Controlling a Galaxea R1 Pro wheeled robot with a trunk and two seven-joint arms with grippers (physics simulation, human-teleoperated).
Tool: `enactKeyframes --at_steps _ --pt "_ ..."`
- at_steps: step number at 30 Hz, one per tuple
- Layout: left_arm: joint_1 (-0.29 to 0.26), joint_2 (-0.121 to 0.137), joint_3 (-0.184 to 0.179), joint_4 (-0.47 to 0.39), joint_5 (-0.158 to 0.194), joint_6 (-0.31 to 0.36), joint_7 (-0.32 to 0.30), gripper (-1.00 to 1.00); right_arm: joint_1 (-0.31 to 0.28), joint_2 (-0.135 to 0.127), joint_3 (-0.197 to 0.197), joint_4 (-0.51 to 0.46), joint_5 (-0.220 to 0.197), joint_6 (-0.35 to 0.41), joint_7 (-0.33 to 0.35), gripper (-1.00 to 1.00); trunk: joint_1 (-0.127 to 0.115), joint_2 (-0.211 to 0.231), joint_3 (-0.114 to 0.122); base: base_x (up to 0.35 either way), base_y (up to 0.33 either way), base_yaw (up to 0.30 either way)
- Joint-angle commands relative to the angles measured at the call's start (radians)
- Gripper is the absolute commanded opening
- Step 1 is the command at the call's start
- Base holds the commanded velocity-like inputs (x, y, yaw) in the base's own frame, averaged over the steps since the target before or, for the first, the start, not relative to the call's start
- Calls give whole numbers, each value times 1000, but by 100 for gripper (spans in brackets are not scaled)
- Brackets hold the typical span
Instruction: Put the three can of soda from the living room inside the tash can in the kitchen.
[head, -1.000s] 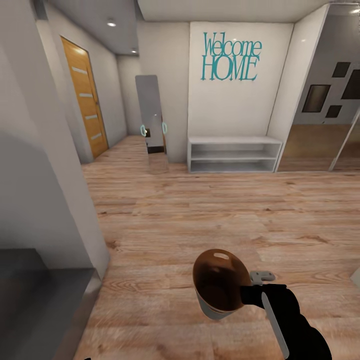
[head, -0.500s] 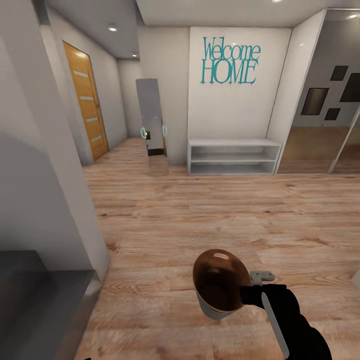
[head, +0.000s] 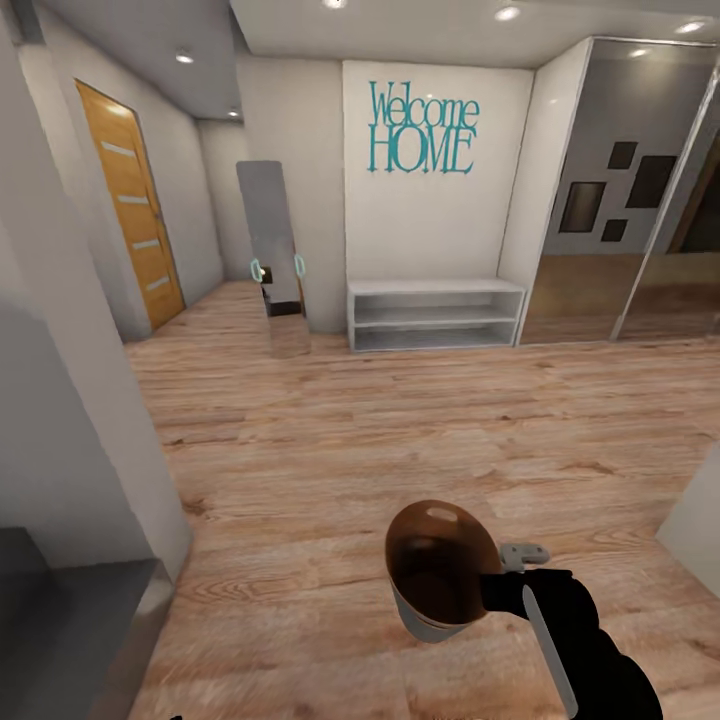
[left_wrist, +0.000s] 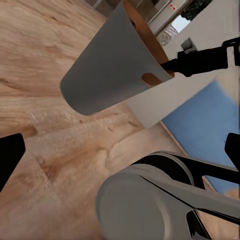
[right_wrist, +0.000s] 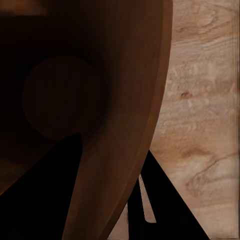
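— Where is the trash can?

— The tash can (head: 440, 580) hangs above the wood floor (head: 400, 440) of an entry hall, the right end effector (head: 497, 590) pinching its rim, one finger inside the wall and one outside. The bin tilts, its mouth toward the head camera.

— Anything in it?

— Its brown inside (right_wrist: 65, 100) looks bare down to the round bottom.

— And the left end effector?

— Its black fingertips (left_wrist: 10, 155) stand spread apart, the bin's grey outside (left_wrist: 112, 65) beyond them.

— The setting?

— A teal "Welcome HOME" sign (head: 422, 127) over a white shelf unit (head: 436, 313).
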Motion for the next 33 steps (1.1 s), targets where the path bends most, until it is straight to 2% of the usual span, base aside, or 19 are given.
enactKeyframes --at_steps 1,24,33 --pt "0 0 0 0 0 0 0 100 0 0 0 0 -13 0 0 -100 0 0 1 0 0 -275" --pt "0 0 0 0 0 0 0 100 0 0 0 1 -13 0 0 -100 0 0 22 0 0 -275" --pt "0 0 0 0 0 0 0 100 0 0 0 3 -13 0 0 -100 0 0 30 97 -150 -267"
